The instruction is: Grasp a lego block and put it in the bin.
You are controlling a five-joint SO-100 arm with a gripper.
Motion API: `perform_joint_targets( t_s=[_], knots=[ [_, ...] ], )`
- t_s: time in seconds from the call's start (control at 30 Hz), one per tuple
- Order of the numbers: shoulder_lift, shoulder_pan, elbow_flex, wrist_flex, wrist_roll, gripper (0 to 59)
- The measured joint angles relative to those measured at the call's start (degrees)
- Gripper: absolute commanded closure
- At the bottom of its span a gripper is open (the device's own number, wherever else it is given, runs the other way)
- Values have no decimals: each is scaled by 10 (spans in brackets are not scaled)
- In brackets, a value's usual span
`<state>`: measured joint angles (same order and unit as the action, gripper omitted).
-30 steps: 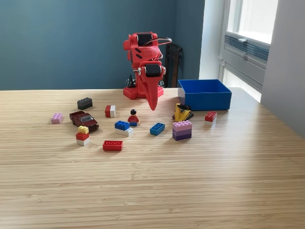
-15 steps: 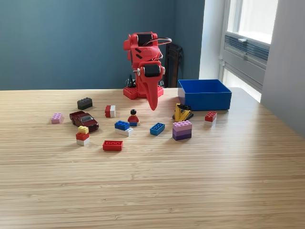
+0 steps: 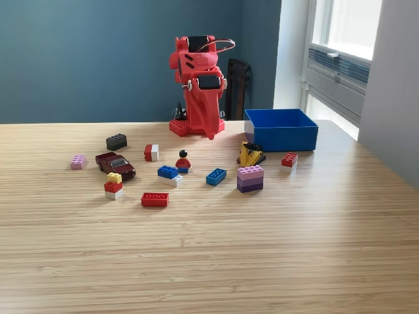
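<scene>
My red arm stands at the back of the table, and its gripper [image 3: 211, 135] points down with the fingers part open and nothing in them. It hangs above the table behind the scattered lego blocks. Nearest to it are a small minifigure [image 3: 182, 161] and a yellow-black piece; further off are a red-and-white block [image 3: 151, 152], a blue-and-white block [image 3: 169, 174] and a blue block [image 3: 216, 176]. The blue bin [image 3: 281, 129] sits at the exterior view's right of the arm, with no block visible inside it.
Further blocks lie about: a dark grey one [image 3: 116, 141], a pink one [image 3: 78, 161], a dark red toy car [image 3: 116, 165], a yellow-red-white stack [image 3: 114, 186], a red one [image 3: 155, 199], a purple-pink stack [image 3: 250, 178], and a red-white one [image 3: 289, 159].
The gripper has drawn back and up towards the arm's base, its tip now higher above the table. The blocks and the bin have not moved.
</scene>
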<state>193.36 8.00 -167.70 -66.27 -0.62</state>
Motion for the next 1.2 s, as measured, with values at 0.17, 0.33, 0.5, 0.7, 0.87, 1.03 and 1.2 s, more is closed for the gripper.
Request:
perform_joint_targets(
  t_s=[0.17,0.33,0.5,0.7,0.87,1.03,1.2],
  knots=[
    [-27,0,30,-1,3,370],
    [-155,-17,91,0,3,349],
    [-297,-40,150,11,-8,323],
    [-444,-72,227,34,-29,302],
    [-547,-83,294,36,-33,294],
    [-633,-84,345,36,-23,289],
    [-709,-84,393,36,-14,284]
  ],
)
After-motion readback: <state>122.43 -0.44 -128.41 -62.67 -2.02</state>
